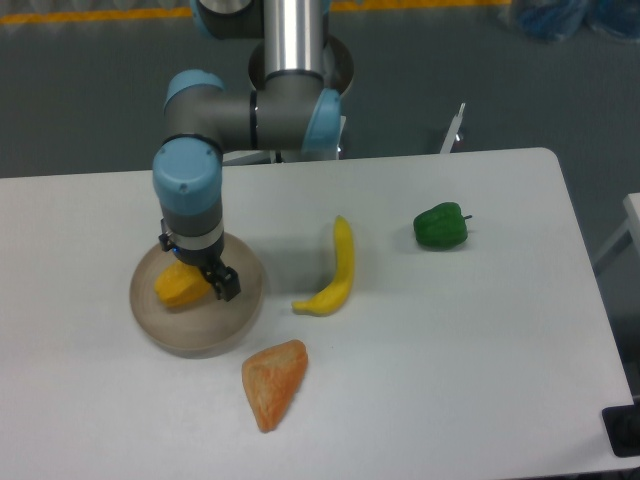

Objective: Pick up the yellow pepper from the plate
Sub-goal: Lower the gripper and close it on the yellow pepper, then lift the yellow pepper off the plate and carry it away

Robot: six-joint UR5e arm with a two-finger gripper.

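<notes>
The yellow pepper [176, 289] lies on the left half of the round beige plate [200, 338], and the wrist above hides its upper right part. My gripper [198, 266] points down over the plate, right at the pepper. Its jaws stand apart and open: one dark finger [226, 284] shows just right of the pepper, while the other sits at the pepper's upper left edge. I cannot tell whether the fingers touch the pepper. The pepper still rests on the plate.
A long yellow banana [336, 270] lies right of the plate. An orange wedge-shaped piece [273, 381] sits in front of the plate. A green pepper [440, 225] rests at the right of the white table. The arm's base stands behind the table's far edge.
</notes>
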